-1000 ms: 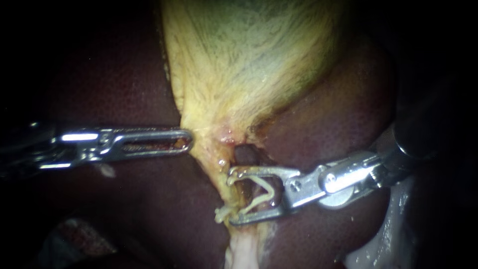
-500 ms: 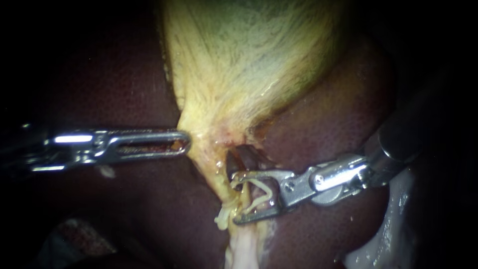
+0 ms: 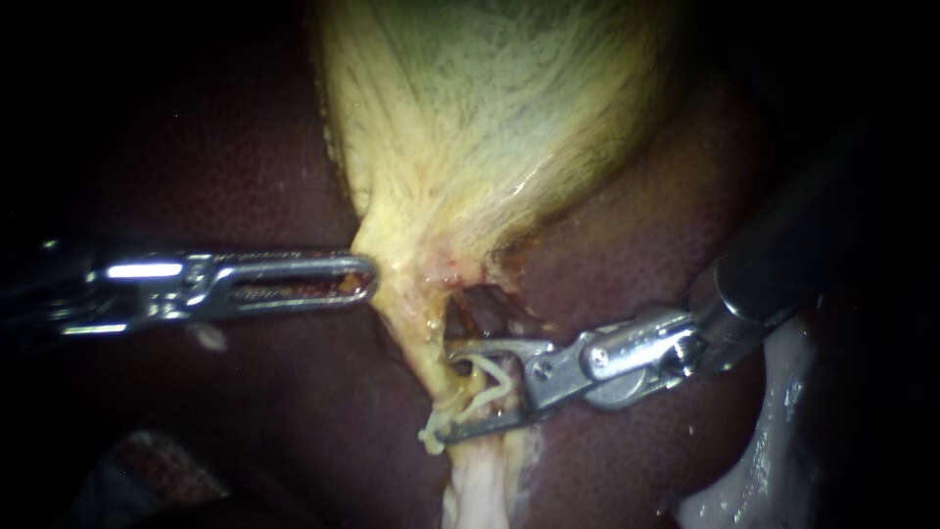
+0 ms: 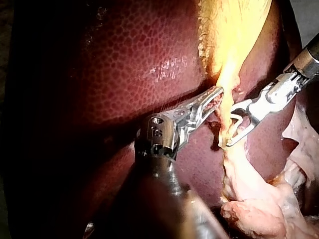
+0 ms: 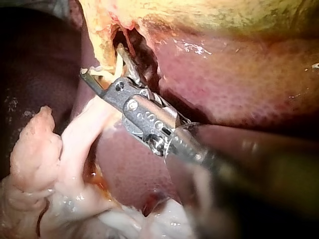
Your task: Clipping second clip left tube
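The yellow gallbladder (image 3: pixel 490 118) narrows to a yellowish tube (image 3: pixel 421 328) left of a dark gap in the tissue. My right instrument (image 3: pixel 447 392) straddles this tube, one jaw above and one below, and grips a pale clip (image 3: pixel 485 380) whose legs lie across the tube. A pale stub (image 3: pixel 429 438) sticks out of the tube beside the lower jaw. My left instrument (image 3: pixel 367 277) is shut on the edge of the gallbladder's neck. The left wrist view shows both instruments, left (image 4: pixel 217 94) and right (image 4: pixel 232 132). The right wrist view shows the right jaws (image 5: pixel 102 62) astride the tube.
Dark red liver (image 3: pixel 215 176) surrounds the gallbladder on both sides. Pale pinkish-white tissue (image 3: pixel 480 490) hangs below the tube, seen larger in the right wrist view (image 5: pixel 75 149). A whitish wet mass (image 3: pixel 774 460) lies at the lower right.
My right instrument has slid left, further across the tube, and its jaws stand a little closer together. The left instrument has stayed put.
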`<state>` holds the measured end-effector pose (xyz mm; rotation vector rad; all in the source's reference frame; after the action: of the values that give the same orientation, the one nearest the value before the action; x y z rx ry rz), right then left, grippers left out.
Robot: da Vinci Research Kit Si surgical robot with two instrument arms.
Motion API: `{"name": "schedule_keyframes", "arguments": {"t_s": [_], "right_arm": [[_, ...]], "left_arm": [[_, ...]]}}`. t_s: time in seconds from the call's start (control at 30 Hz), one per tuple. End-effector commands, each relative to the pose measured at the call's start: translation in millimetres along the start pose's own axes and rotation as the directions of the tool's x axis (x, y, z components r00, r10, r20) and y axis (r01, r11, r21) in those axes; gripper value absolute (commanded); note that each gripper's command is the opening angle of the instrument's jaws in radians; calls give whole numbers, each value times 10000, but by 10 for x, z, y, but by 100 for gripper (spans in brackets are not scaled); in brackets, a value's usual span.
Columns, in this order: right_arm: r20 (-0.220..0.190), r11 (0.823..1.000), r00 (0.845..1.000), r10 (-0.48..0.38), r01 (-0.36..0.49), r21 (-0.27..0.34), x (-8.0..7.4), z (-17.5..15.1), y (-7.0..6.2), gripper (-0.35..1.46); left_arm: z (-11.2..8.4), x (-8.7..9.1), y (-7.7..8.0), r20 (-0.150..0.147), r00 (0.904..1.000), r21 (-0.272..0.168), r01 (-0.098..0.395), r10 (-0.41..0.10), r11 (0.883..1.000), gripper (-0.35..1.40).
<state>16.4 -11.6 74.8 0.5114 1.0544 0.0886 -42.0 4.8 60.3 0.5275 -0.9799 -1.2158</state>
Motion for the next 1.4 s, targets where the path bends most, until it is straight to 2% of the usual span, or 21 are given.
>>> {"name": "schedule_keyframes", "arguments": {"t_s": [0.03,0.2,0.5,0.7,0.83,0.9,0.97,1.07,1.2,1.4], "right_arm": [[-8,9999,10000,27,-27,105,0,2,-1,56],[1,9963,9999,171,-171,840,-6,9,-4,49],[2,9965,9998,176,-175,819,-1,6,-1,40],[11,9950,9979,648,-647,757,5,2,4,24],[32,9905,9934,1144,-1143,770,8,-1,6,-7],[94,9829,9859,1669,-1671,767,9,-2,7,-33],[198,9789,9817,1894,-1903,750,7,-3,7,-35],[559,9785,9800,1908,-1944,685,3,-1,7,-35],[598,9793,9806,1865,-1904,680,-3,1,5,-35],[601,9795,9808,1854,-1894,687,-4,0,4,-35]], "left_arm": [[1,0,0,3,10000,-13,4,-4,10000,-35],[3,0,-1,7,10000,-20,8,-8,10000,-35],[4,-1,-1,11,10000,-26,10,-10,10000,-35],[5,-1,-1,15,10000,-31,12,-12,10000,-35],[5,-1,-1,16,10000,-32,12,-12,10000,-35],[6,-1,-1,17,10000,-33,11,-11,10000,-35],[6,0,-1,19,10000,-35,10,-10,10000,-35],[7,0,-1,22,10000,-39,7,-7,10000,-35],[7,0,-1,24,10000,-42,6,-6,10000,-35],[8,0,-2,27,10000,-45,8,-8,10000,-35]]}}
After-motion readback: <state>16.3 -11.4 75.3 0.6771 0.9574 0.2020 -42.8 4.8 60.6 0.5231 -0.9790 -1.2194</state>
